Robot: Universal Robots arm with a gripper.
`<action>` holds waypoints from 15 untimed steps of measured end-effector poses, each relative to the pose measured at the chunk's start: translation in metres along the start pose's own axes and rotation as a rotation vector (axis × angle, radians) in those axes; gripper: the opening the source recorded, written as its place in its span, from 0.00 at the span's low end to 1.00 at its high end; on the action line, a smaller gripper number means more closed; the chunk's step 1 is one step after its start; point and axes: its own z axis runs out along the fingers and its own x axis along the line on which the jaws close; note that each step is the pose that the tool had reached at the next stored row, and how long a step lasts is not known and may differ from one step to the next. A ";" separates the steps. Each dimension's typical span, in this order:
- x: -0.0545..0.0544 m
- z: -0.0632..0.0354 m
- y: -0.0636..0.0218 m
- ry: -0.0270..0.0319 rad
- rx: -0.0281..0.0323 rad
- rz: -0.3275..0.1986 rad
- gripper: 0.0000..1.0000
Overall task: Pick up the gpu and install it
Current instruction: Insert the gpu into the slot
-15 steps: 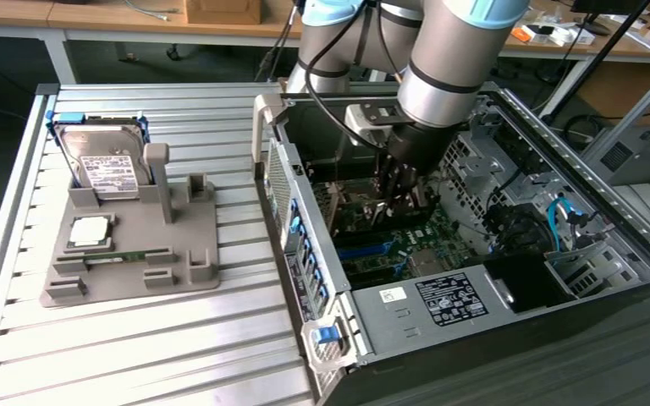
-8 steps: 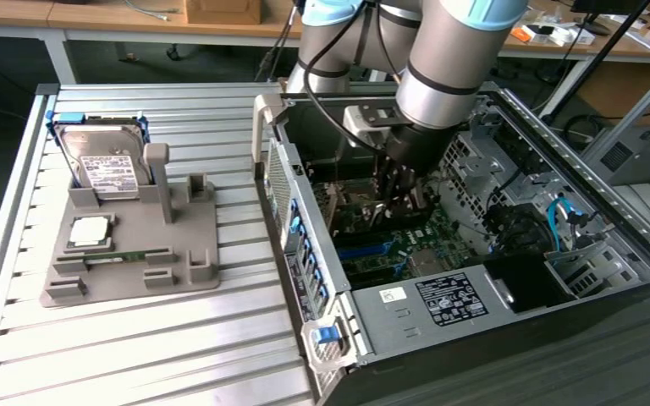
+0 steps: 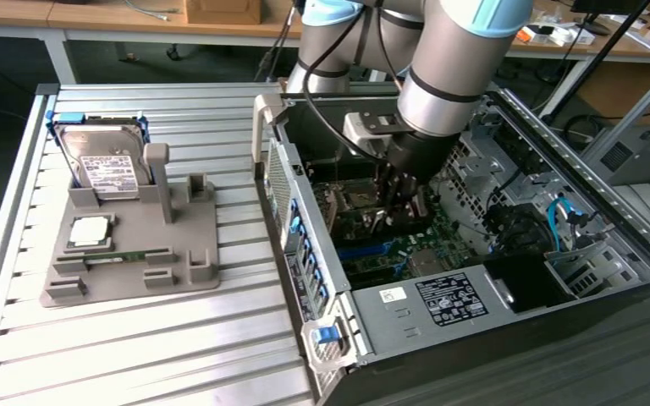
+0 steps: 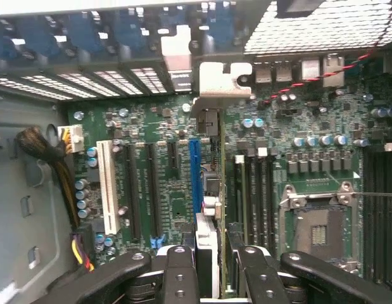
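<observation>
1. While the arm (image 3: 449, 76) reaches down into the open computer case (image 3: 506, 254), the tool (image 4: 211, 256) pinches the gpu (image 4: 208, 234) between its fingers (image 4: 180, 269).
2. The gpu stands on edge over the motherboard (image 4: 151, 164), alongside the blue slot (image 4: 194, 168), its silvery bracket (image 4: 216, 81) at the case's rear wall.
3. On the surface (image 3: 133, 338), at the exterior view's left, a grey fixture (image 3: 179, 254) holds a hard drive (image 3: 105, 165).

Case (image 3: 376, 331) and stand (image 3: 133, 281) on the table (image 3: 167, 359).
Stand at the exterior view's left; gpu (image 4: 208, 247) on edge inside the case, over the motherboard (image 4: 164, 209).
</observation>
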 end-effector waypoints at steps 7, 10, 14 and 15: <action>0.008 0.0004 0.0029 0.0000 0.0000 0.000 0.30; 0.008 0.0003 0.0069 0.0001 0.0000 0.000 0.30; 0.008 0.0003 0.0105 0.0000 0.0000 0.000 0.30; 0.008 0.0004 0.0114 -0.0002 0.0001 0.000 0.30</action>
